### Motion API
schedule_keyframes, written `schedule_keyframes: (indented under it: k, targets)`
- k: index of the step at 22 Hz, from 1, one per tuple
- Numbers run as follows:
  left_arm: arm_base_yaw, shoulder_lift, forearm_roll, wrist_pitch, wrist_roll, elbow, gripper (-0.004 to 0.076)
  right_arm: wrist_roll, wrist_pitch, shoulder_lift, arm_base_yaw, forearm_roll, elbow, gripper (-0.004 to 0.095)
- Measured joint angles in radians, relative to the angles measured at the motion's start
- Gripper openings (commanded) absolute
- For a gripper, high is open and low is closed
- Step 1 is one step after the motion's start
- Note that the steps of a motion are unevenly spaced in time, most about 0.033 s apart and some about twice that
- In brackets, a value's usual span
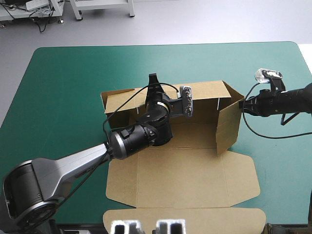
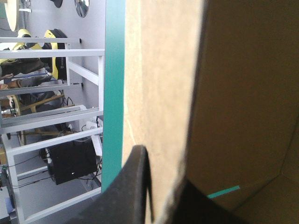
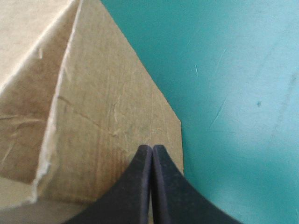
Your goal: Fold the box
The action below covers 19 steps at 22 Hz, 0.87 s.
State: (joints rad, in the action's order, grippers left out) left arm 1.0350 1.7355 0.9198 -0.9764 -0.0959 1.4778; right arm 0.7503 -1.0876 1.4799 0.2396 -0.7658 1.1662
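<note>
While left gripper [image 2: 161,184] pinches the box [image 1: 187,170] (creased board), right gripper [image 3: 152,149] is closed.

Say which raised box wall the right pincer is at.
The right end wall: the right pincer is shut at its outer face. The far wall has the left pincer on it.

The box [image 1: 195,170] is matt brown board, fibrous and creased; the teal-green cover [image 1: 63,87] around the box smooth, faintly scratched; black fingers [image 3: 133,191] at the box matt, grainy
</note>
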Motion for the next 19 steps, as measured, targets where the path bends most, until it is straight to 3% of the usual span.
schedule_keyframes:
  k: [8,10,13,14,19]
  targets:
    - [0.001,0.016,0.045,0.0,0.022,0.0,-0.001,0.153,0.063,-0.017,0.0,-0.047,-0.068,-0.0007]
    - [0.001,0.017,0.054,0.0,0.024,0.0,-0.001,0.176,0.053,-0.018,0.0,-0.046,-0.068,0.0057]
    - [0.001,0.022,0.075,0.001,0.024,-0.001,-0.001,0.17,0.037,-0.033,0.0,-0.015,-0.068,0.0305]
    - [0.002,0.023,0.083,0.006,0.024,-0.002,-0.001,0.166,0.034,-0.047,0.0,0.004,-0.068,0.0345]
    - [0.002,0.028,0.122,0.016,0.044,-0.009,-0.001,0.162,0.032,-0.106,0.0,0.046,-0.068,0.0347]
